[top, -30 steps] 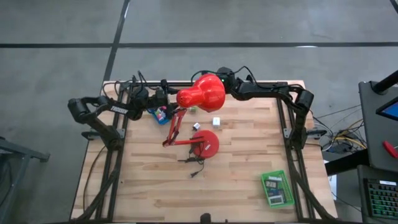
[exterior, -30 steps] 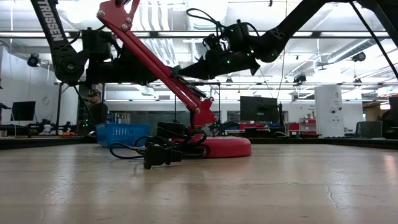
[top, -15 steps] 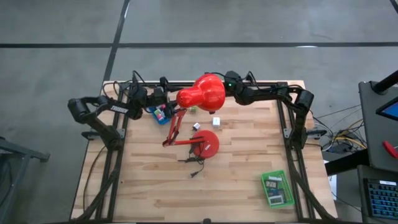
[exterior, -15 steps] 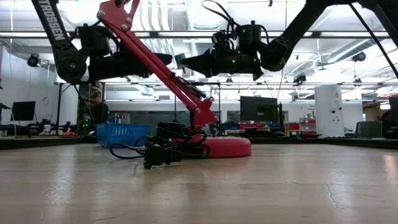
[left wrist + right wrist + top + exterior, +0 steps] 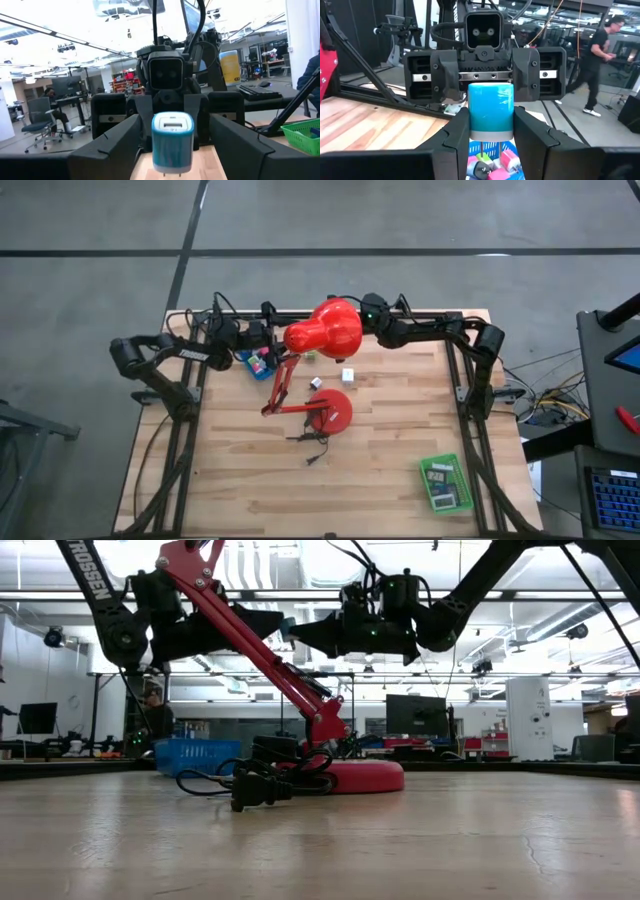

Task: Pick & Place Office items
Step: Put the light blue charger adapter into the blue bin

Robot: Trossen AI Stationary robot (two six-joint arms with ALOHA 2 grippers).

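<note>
Holding a teal and white block (image 5: 491,112) between its two fingers, the right gripper (image 5: 491,122) is closed on this block, just beside the head of the red desk lamp (image 5: 325,330), at the far edge of the table (image 5: 380,470). The block stands upright in the grip, teal part above and white part below, with two thin metal pins under it.

The left gripper (image 5: 172,125) faces the right one from the other side of the lamp's head, at the same height. Its fingers (image 5: 112,145) stand wide open on both sides of the same block, and a gap shows between each finger and the block, so it is not gripping.

In the low view the two grippers meet nose to nose high above the lamp's base (image 5: 365,776), and the small teal block (image 5: 287,628) is between them, close behind the lamp's slanted red arm.

Under the held block, just beside the lamp's head, lies a blue tray (image 5: 250,360) with some pink and white small pieces (image 5: 502,160) in it. Two small white blocks (image 5: 347,375) lie on the wood between the lamp's head and its base. A green tray (image 5: 445,483) with dark flat pieces sits well apart from the lamp, near the front right corner of the table. The lamp's dark cable (image 5: 315,448) lies just in front of its base.
</note>
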